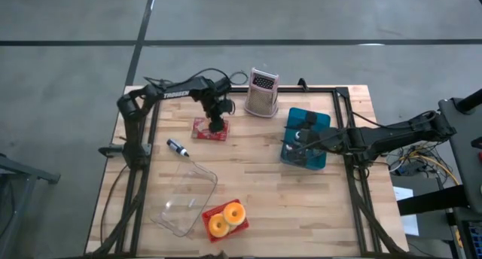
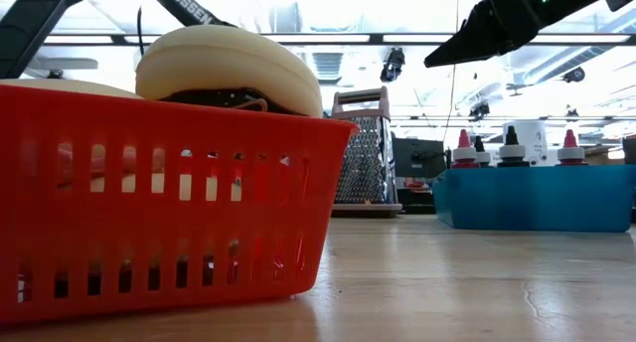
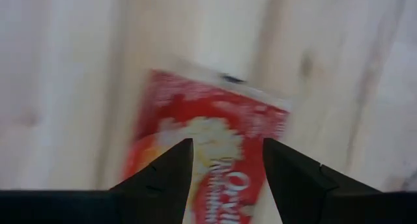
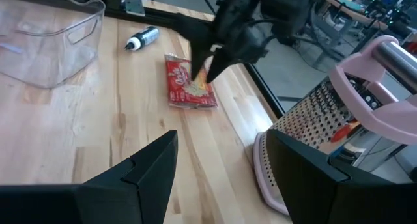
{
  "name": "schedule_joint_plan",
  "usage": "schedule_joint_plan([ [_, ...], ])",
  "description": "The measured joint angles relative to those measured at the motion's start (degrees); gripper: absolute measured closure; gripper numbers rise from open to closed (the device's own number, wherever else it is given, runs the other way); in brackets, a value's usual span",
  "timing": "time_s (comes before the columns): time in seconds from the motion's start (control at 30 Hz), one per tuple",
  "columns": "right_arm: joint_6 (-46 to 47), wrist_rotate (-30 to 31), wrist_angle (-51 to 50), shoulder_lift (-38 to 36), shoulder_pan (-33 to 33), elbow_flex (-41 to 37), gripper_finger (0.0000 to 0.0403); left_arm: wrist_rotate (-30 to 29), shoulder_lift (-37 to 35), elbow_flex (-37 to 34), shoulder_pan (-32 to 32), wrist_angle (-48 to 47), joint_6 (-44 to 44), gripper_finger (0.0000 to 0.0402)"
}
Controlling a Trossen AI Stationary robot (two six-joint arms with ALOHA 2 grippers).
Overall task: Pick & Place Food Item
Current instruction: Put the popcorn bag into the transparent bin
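Nearest the low camera, a red basket fills the left of the view, with pale round doughnuts piled above its rim. In the high view the same basket is seen at the table's front edge, beside a clear plastic container.

The left gripper is held directly above a red popcorn packet lying flat on the wooden table in its rear left part. In the left wrist view the two dark fingers are seen spread apart, with the packet showing in the gap between them; nothing is clamped. Whether the fingertips touch the packet cannot be told. From the right wrist camera the left gripper is seen pointed down onto the packet.

Just in front of and to the left of the packet, a small dark marker-like item is laid on the boards. Behind and to the right, a metal grater with a pink handle is stood upright.

The right gripper is held over a blue bin on the right side of the table, its fingers parted and empty. Red-tipped and dark-tipped bottles are seen rising above the bin's wall in the low view.
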Motion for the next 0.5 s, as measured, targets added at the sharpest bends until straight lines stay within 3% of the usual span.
schedule_joint_plan([
  [0.17,-0.02,0.06,0.00,0.00,0.00,0.00,0.0172,-2.83,-0.01,-0.10,-4.74,-0.20,3.94,0.0211],
  [0.33,0.00,0.08,0.00,0.00,0.00,0.00,0.0172,-16.70,-0.01,-0.14,-6.49,3.66,3.76,0.0211],
  [0.5,0.01,0.11,0.00,0.00,0.00,0.00,0.0172,-15.72,-0.02,-0.14,-4.43,5.63,2.59,0.0211],
])
